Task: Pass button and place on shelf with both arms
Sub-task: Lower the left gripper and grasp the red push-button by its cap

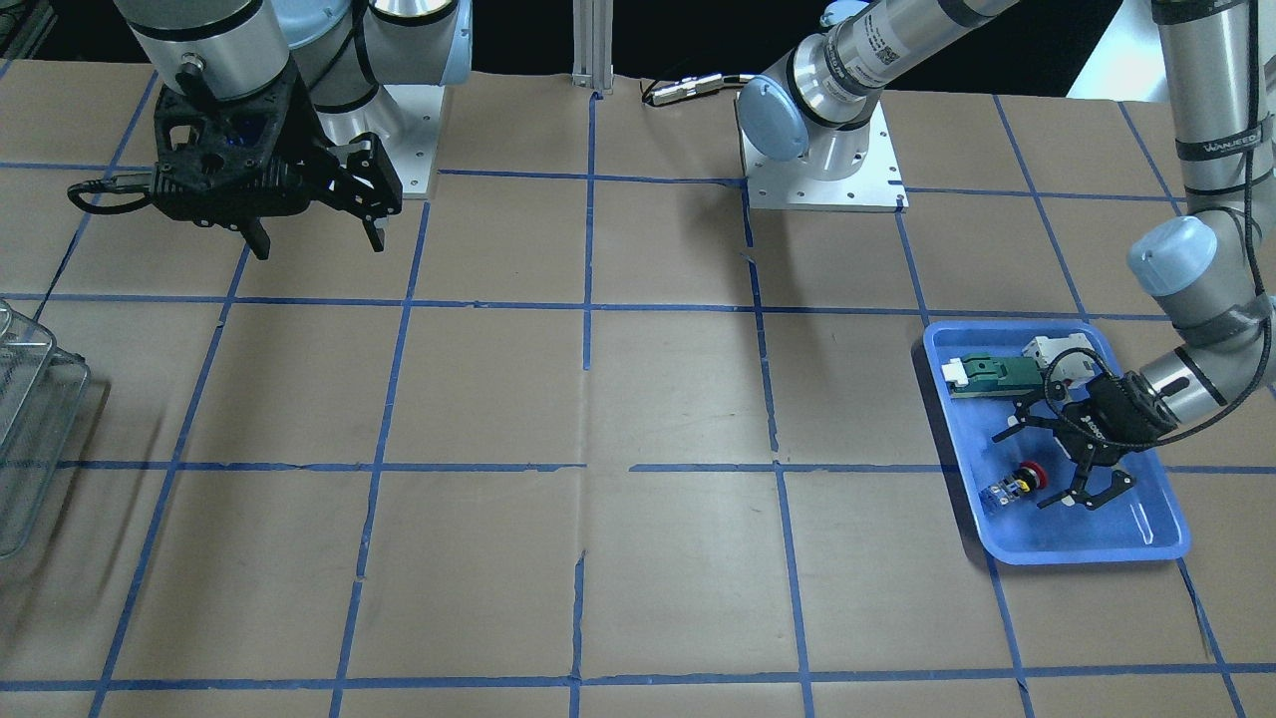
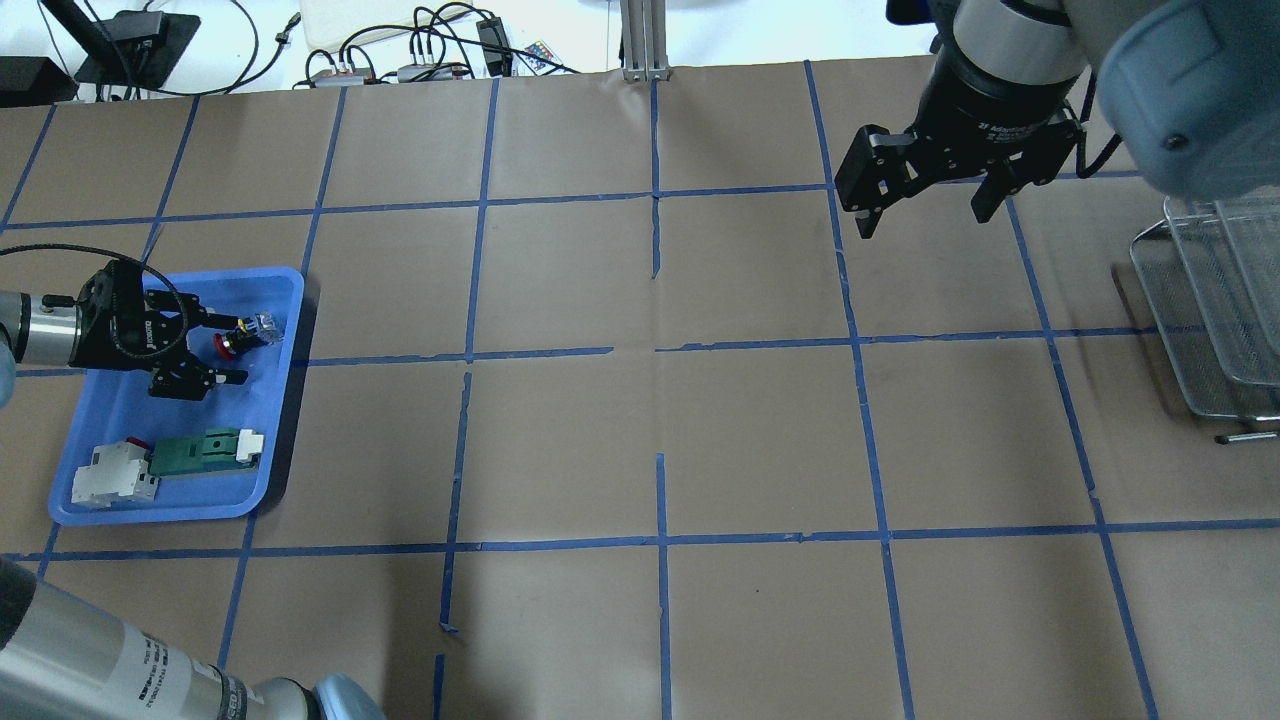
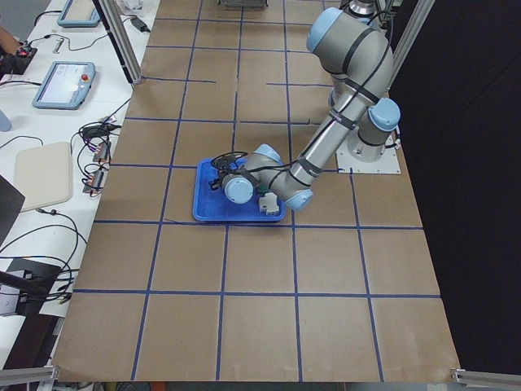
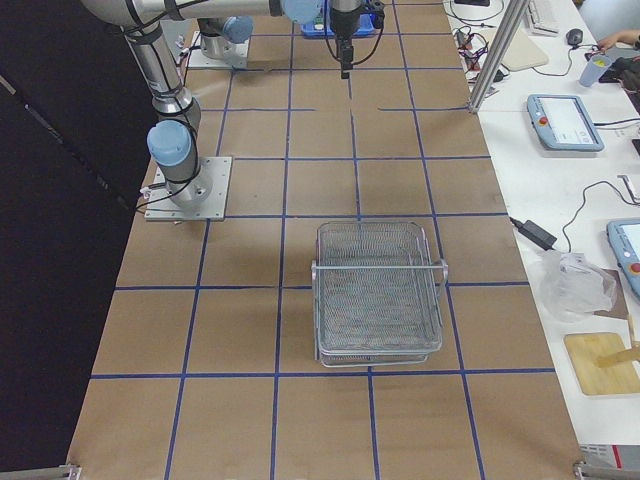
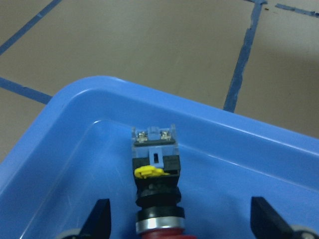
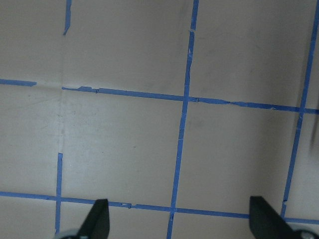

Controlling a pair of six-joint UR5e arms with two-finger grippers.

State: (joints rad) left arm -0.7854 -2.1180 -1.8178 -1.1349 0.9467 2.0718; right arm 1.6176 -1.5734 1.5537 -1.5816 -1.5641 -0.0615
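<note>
Currently, button (image 5: 155, 179) within spread left tool (image 2: 233, 349), inside blue tray (image 2: 272, 428)

One button (image 5: 155, 174), seemingly two blocks (image 2: 205, 450), one tray (image 1: 1097, 529), one shelf (image 4: 378, 300)

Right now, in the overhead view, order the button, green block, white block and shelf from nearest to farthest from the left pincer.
1. Button, inside the open left pincer, in the blue tray.
2. Green block, same tray, toward the robot.
3. White block, beside it, at the tray's corner.
4. Shelf, far right of the view.
</note>
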